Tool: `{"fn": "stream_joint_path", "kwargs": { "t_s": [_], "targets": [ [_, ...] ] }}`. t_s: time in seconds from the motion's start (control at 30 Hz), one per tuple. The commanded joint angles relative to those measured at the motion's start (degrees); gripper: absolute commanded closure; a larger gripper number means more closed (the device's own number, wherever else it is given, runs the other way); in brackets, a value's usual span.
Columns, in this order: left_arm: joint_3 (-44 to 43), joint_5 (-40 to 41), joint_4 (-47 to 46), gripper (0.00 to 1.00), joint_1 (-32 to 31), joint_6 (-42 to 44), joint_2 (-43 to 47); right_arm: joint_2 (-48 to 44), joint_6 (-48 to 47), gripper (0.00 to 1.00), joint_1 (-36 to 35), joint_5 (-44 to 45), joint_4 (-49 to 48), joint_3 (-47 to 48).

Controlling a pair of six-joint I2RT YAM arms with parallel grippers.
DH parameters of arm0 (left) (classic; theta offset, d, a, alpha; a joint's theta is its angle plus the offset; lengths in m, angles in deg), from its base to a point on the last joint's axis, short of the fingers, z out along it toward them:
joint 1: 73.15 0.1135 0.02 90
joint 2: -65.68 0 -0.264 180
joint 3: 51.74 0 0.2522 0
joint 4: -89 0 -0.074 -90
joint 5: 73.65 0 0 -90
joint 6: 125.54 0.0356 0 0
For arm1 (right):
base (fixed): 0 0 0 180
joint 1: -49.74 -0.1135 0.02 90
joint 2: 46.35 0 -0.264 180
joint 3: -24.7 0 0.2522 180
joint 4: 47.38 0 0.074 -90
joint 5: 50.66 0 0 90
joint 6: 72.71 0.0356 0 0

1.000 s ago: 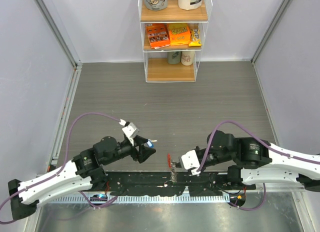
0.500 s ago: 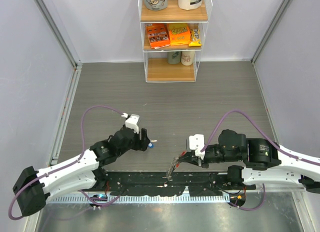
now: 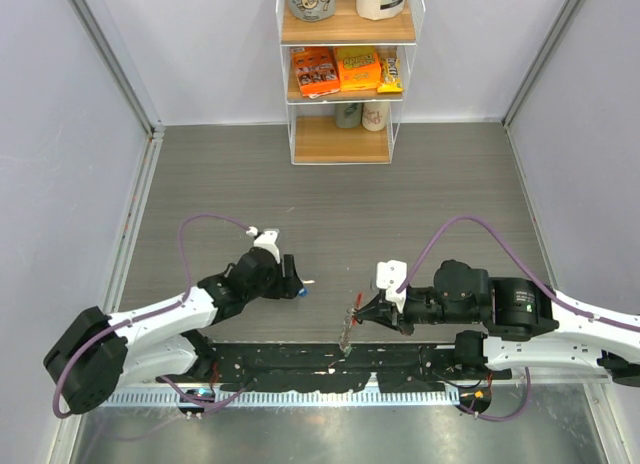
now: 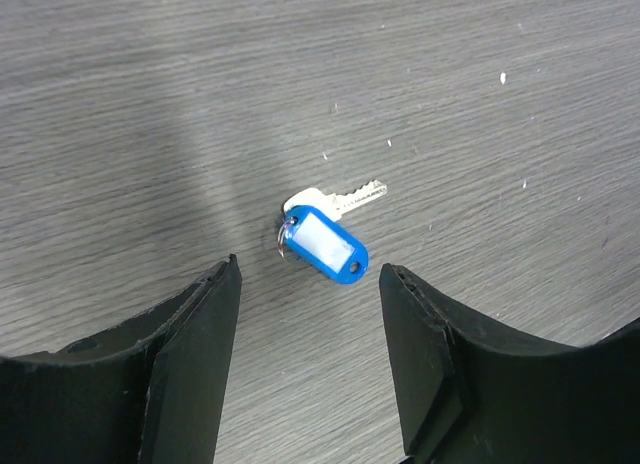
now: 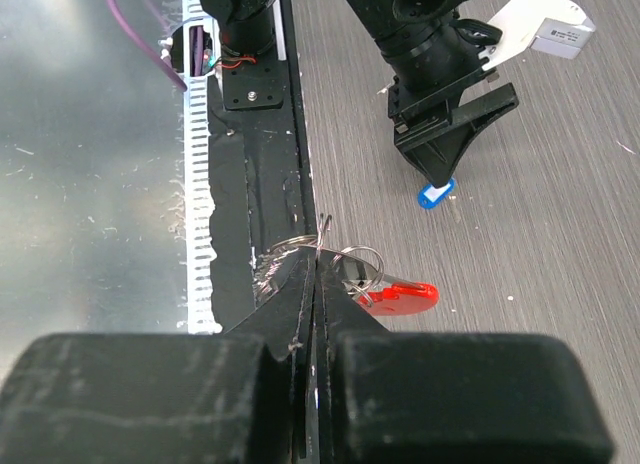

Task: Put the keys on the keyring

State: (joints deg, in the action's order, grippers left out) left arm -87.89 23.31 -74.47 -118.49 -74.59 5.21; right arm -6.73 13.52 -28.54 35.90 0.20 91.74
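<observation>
The blue-headed key lies flat on the grey floor, its silver blade pointing right; it also shows in the top view and the right wrist view. My left gripper is open and empty, hovering just above the key with its jaws either side of the blue head. My right gripper is shut on the keyring; its silvery rings stick out past the fingertips and the red fob hangs to the right. The keyring hangs below the gripper in the top view. No green key shows.
A white shelf unit with snack packs stands at the back. The black arm-base rail and a metal strip run along the near edge. Grey walls close in on both sides.
My left gripper has swung forward and down over the blue key. My right gripper has turned and shifted slightly forward with the keyring held in it.
</observation>
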Motion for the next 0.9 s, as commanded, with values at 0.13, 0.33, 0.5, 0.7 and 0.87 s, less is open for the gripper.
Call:
{"fn": "stream_joint_path", "kwargs": {
  "t_s": [0.13,0.33,0.5,0.7,0.87],
  "targets": [
    [0.77,-1.95,-6.54,0.40,0.96,-1.65,-4.13,-1.56,1.49,0.94,-0.21,1.07,-4.38,0.16],
    [0.77,-1.69,-7.86,0.45,1.83,-1.38,-7.20,-2.17,1.57,0.94,-0.21,0.89,-4.73,-0.37],
    [0.95,-1.69,-9.09,0.58,2.19,-1.38,-9.14,-2.44,1.49,0.94,-0.21,0.54,-4.99,-0.80],
    [0.86,-1.95,-9.44,0.67,2.19,-1.38,-10.02,-2.44,1.40,0.95,-0.21,0.28,-5.08,-1.16],
    [1.04,-1.69,-9.36,0.76,2.28,-1.21,-9.84,-2.70,1.31,0.94,-0.21,0.19,-5.17,-1.33]
  ]
}}
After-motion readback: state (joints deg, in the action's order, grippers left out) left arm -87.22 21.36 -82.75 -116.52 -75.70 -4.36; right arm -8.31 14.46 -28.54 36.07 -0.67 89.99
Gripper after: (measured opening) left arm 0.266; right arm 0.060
